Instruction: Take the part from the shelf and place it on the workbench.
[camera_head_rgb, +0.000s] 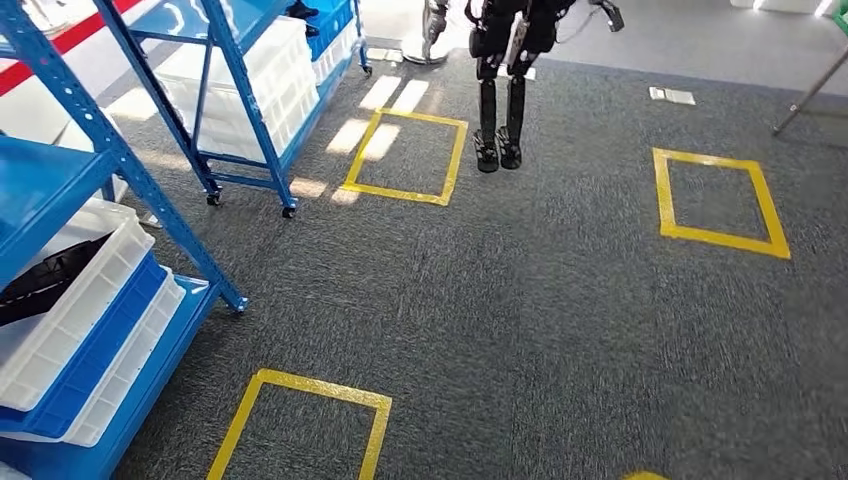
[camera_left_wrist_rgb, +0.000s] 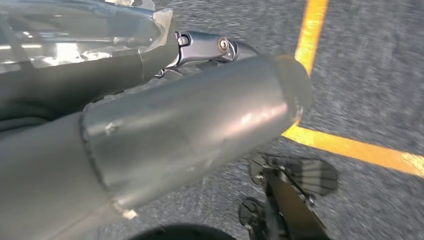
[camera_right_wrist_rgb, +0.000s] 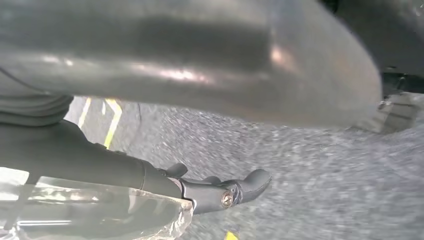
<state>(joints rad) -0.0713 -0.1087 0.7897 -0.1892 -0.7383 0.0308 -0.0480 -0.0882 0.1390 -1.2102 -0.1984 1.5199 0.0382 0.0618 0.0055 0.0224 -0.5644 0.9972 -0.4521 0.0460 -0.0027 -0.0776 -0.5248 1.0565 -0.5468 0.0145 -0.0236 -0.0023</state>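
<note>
A blue shelf (camera_head_rgb: 120, 165) stands at the left of the head view. On its low level a white bin (camera_head_rgb: 85, 300) sits stacked in a blue bin (camera_head_rgb: 95, 350), and a dark part (camera_head_rgb: 40, 285) lies inside the white bin. My left hand (camera_left_wrist_rgb: 150, 105) hangs over the grey carpet, its thick thumb (camera_left_wrist_rgb: 200, 125) and a dark finger (camera_left_wrist_rgb: 220, 46) stretched out, holding nothing. My right hand (camera_right_wrist_rgb: 200, 65) hangs the same way, one finger (camera_right_wrist_rgb: 235, 190) extended straight. Clear plastic film (camera_left_wrist_rgb: 90, 25) lies along the fingers of the left hand, and clear film (camera_right_wrist_rgb: 100, 210) also covers the right hand's fingers.
A second blue wheeled shelf (camera_head_rgb: 250, 100) with white crates stands further back. Another humanoid robot (camera_head_rgb: 505, 90) stands on the carpet ahead. Yellow tape squares (camera_head_rgb: 405, 155) (camera_head_rgb: 715, 200) (camera_head_rgb: 300, 425) mark the floor. A stand's leg (camera_head_rgb: 810, 95) slants in at far right.
</note>
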